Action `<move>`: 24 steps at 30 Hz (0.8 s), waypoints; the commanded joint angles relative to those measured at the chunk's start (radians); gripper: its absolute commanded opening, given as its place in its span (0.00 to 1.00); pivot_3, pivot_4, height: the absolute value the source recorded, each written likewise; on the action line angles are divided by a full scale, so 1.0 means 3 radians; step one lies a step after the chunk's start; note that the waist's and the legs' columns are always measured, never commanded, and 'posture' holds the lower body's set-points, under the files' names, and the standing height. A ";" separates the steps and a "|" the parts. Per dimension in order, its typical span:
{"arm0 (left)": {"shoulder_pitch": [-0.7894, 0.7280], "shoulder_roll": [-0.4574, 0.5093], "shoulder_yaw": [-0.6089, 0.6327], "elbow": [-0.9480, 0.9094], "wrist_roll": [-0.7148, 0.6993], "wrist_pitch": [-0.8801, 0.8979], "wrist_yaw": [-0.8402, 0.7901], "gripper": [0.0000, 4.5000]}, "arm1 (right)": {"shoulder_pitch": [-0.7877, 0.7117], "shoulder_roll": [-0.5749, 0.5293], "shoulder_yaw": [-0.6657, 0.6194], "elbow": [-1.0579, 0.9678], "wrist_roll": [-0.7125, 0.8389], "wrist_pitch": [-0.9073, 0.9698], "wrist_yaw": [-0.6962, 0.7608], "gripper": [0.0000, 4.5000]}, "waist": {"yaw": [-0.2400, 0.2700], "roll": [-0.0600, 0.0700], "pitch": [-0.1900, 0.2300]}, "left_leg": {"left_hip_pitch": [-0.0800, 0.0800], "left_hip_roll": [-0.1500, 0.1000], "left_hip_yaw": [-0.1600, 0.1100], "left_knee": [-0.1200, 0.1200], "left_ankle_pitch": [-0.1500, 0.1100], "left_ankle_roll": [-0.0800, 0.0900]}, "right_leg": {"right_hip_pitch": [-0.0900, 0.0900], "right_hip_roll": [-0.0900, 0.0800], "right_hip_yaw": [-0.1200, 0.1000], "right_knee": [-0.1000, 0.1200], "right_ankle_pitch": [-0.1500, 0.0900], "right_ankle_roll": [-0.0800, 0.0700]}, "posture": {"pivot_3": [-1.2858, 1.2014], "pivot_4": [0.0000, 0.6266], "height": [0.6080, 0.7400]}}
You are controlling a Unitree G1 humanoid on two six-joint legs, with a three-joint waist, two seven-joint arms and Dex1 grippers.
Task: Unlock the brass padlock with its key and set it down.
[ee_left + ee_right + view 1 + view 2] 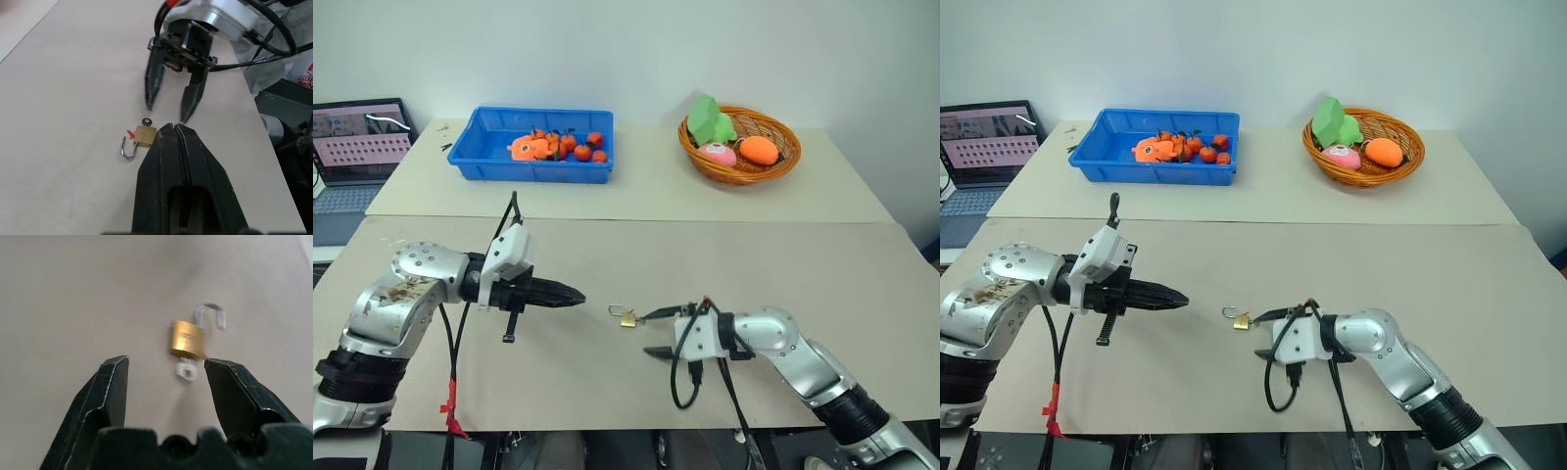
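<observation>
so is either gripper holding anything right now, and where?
Nothing held. The small brass padlock lies on the table; left gripper shut empty, right gripper open.

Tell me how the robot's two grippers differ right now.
The left gripper has its fingers pressed shut; the right gripper has its fingers spread open. The left hovers above the table; the right sits low near the brass padlock. Both hold nothing and point toward the padlock, which lies between them.

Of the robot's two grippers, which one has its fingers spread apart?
The right gripper: its two black fingers stand apart just beside the brass padlock, while the left gripper is pressed shut.
</observation>
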 commanded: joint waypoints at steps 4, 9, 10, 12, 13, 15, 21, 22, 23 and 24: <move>0.0294 -0.0186 0.0281 -0.0234 -0.0078 0.0151 0.0618 0.00 | 0.0469 0.0266 -0.1097 -0.0990 0.0876 0.1399 -0.0632 0.67 | 0.0034 0.0000 0.0000 | -0.0009 0.0000 -0.0002 -0.0001 0.0000 0.0000 | -0.0004 -0.0001 -0.0001 -0.0003 0.0004 -0.0007 | 0.52 0.24 1.00; 0.0569 -0.0464 0.0561 -0.0244 -0.0135 0.0342 0.1295 0.00 | 0.0915 0.0688 -0.1503 -0.1680 0.1417 0.2172 -0.1252 0.67 | 0.0020 0.0000 0.0000 | -0.0013 0.0000 -0.0003 -0.0007 -0.0001 0.0000 | -0.0006 -0.0003 -0.0003 -0.0010 0.0004 -0.0006 | 0.52 0.24 1.00; 0.0545 -0.0581 0.0645 -0.0174 -0.0152 0.0424 0.1524 0.00 | 0.0909 0.0820 -0.1544 -0.1685 0.1357 0.2246 -0.1478 0.67 | 0.0011 0.0000 0.0000 | -0.0012 0.0000 -0.0002 -0.0007 -0.0001 0.0000 | -0.0006 -0.0003 -0.0003 -0.0010 0.0003 -0.0005 | 0.52 0.24 1.00; 0.0441 -0.0827 0.0780 0.0014 -0.0006 0.0395 0.2011 0.00 | 0.0810 0.1071 -0.1614 -0.1547 0.1054 0.2330 -0.2031 0.67 | 0.0006 0.0000 0.0000 | -0.0007 0.0002 -0.0002 -0.0006 0.0000 -0.0001 | -0.0004 -0.0003 -0.0003 -0.0009 -0.0001 0.0014 | 0.52 0.24 1.00; 0.0363 -0.0970 0.0860 0.0138 0.0079 0.0353 0.2313 0.00 | 0.0786 0.1119 -0.1588 -0.1441 0.0803 0.2299 -0.2308 0.67 | 0.0008 0.0001 -0.0001 | -0.0007 0.0001 -0.0002 -0.0006 0.0000 -0.0001 | -0.0004 -0.0003 -0.0002 -0.0013 -0.0001 0.0014 | 0.52 0.24 1.00; 0.0195 -0.1269 0.1032 0.0452 0.0387 0.0132 0.3064 0.00 | 0.0796 0.1120 -0.1410 -0.1228 0.0205 0.2150 -0.2835 0.67 | 0.0022 0.0001 -0.0001 | 0.0000 0.0000 -0.0004 -0.0007 0.0001 0.0000 | 0.0002 -0.0003 -0.0003 -0.0022 0.0005 0.0005 | 0.52 0.24 1.00; 0.0071 -0.1629 0.1123 0.1034 0.0934 -0.0531 0.3890 0.00 | 0.0763 0.1101 -0.1244 -0.0624 -0.0436 0.1751 -0.3304 0.67 | 0.0004 -0.0001 -0.0003 | -0.0016 -0.0009 0.0001 -0.0007 0.0009 0.0003 | -0.0003 -0.0008 0.0002 -0.0037 0.0036 0.0003 | 0.52 0.24 1.00; 0.0052 -0.1670 0.1173 0.1112 0.0913 -0.0552 0.3953 0.00 | 0.0742 0.1110 -0.1288 -0.0577 -0.0430 0.1703 -0.3307 0.67 | 0.0005 -0.0001 -0.0003 | -0.0022 -0.0009 0.0001 -0.0011 0.0008 0.0004 | -0.0007 -0.0008 0.0002 -0.0040 0.0036 0.0003 | 0.52 0.24 1.00; 0.0041 -0.1692 0.1211 0.1203 0.0934 -0.0653 0.4014 0.00 | 0.0708 0.1130 -0.1363 -0.0504 -0.0387 0.1649 -0.3302 0.67 | 0.0006 -0.0001 -0.0003 | -0.0027 -0.0009 -0.0001 -0.0015 0.0008 0.0004 | -0.0010 -0.0007 0.0002 -0.0044 0.0036 0.0003 | 0.52 0.24 1.00; 0.0035 -0.1706 0.1234 0.1275 0.0948 -0.0740 0.4050 0.00 | 0.0679 0.1143 -0.1431 -0.0433 -0.0364 0.1598 -0.3314 0.67 | 0.0007 -0.0001 -0.0003 | -0.0028 -0.0010 -0.0002 -0.0016 0.0008 0.0004 | -0.0010 -0.0007 0.0002 -0.0045 0.0036 0.0003 | 0.52 0.24 1.00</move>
